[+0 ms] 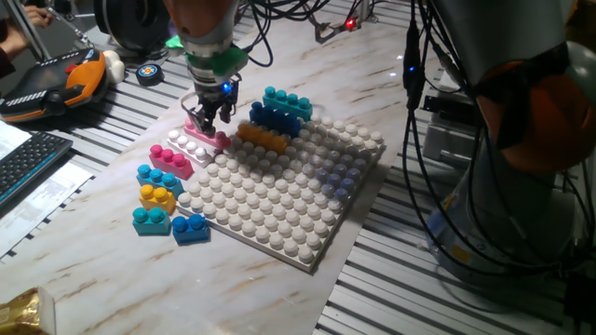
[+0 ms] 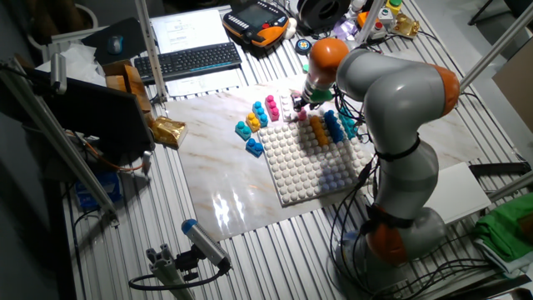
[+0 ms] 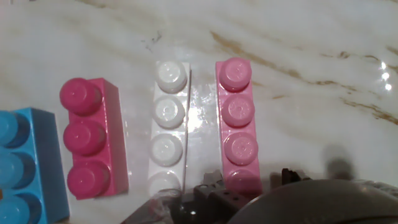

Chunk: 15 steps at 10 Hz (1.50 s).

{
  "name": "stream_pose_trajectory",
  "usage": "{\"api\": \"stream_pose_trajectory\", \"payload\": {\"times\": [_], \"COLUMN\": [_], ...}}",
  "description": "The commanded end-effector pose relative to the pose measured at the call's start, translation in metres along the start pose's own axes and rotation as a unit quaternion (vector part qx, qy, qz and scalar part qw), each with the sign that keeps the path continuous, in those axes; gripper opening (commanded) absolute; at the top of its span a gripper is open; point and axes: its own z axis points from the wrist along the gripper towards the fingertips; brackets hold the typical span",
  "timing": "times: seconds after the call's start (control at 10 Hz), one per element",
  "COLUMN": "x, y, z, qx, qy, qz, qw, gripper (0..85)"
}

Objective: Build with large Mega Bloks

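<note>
A pink long brick lies on the marble table just off the baseplate's far left corner. A white long brick, a magenta brick and a light blue brick lie beside it in a row. My gripper hangs right over the pink brick. In the hand view the pink brick runs between my fingertips, which stand apart on either side of its near end; the white brick lies just left. Teal, blue and orange long bricks sit on the baseplate's far edge.
Short yellow, teal and blue bricks lie at the baseplate's left. A keyboard and an orange-black pendant sit at the far left. Cables hang at the right, near the arm's base.
</note>
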Motion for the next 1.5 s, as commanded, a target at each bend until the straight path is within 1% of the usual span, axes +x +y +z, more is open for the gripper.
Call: {"api": "stream_pose_trajectory", "payload": {"times": [0.0, 0.1, 0.2, 0.3, 0.4, 0.5, 0.7, 0.8, 1.0, 1.1, 1.2, 1.4], "x": [0.001, 0.001, 0.001, 0.001, 0.001, 0.001, 0.001, -0.005, -0.012, -0.015, -0.021, -0.024], "y": [0.0, 0.0, 0.0, 0.0, 0.0, 0.0, 0.0, 0.0, 0.002, 0.003, 0.002, 0.001], "z": [0.0, 0.0, 0.0, 0.0, 0.0, 0.0, 0.0, 0.002, 0.007, 0.007, 0.01, 0.019], "qx": [-0.011, -0.018, -0.018, -0.016, -0.01, -0.006, -0.004, 0.001, 0.0, 0.004, 0.008, -0.001], "qy": [0.006, 0.013, 0.012, 0.01, 0.008, 0.01, 0.009, 0.004, -0.003, -0.003, -0.005, -0.007], "qz": [-0.013, -0.02, -0.023, -0.023, -0.022, -0.017, -0.016, -0.019, -0.021, -0.021, -0.021, -0.021], "qw": [1.0, 1.0, 0.999, 1.0, 1.0, 1.0, 1.0, 1.0, 1.0, 1.0, 1.0, 1.0], "gripper": [52.3, 51.7, 51.3, 51.0, 50.7, 50.3, 50.3, 51.0, 51.7, 52.0, 52.0, 52.0]}}
